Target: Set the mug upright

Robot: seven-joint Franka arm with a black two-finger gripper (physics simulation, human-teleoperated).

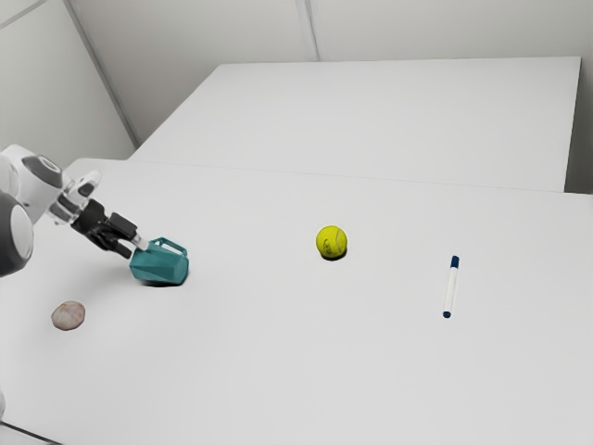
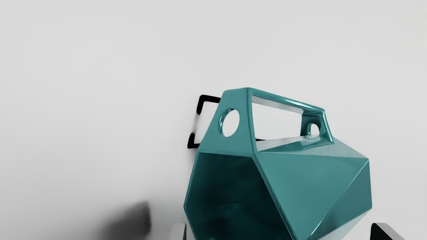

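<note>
Teal and faceted, a mug (image 1: pixel 159 266) lies on its side on a white table (image 1: pixel 278 371) in the exterior view, handle uppermost, mouth toward the robot arm (image 1: pixel 39 182). The arm reaches in from the exterior view's left, its black gripper (image 1: pixel 134 248) angled down at the mug's open end. One pale fingertip overlaps the rim in this view; whether it touches cannot be told. A rounded, brownish-pink stone-like object (image 1: pixel 69 315) sits near the mug, toward the exterior view's lower left. Well apart, toward the exterior view's right, rest a yellow tennis ball (image 1: pixel 331 242) and, farther on, a white marker (image 1: pixel 451 287) with dark blue ends.

In the wrist view, the gripper (image 2: pixel 281 231) stands open, its fingers (image 2: pixel 178 232) spread wide, with the lower part of the mug showing between them and neither clamped on it. The mouth opens onto a dark, shaded interior, its contents impossible to make out. The handle, pierced by round holes, rises on the side away from the fingertips, and a blurred shadow (image 2: pixel 130 221) falls on the table just beside one finger.
</note>
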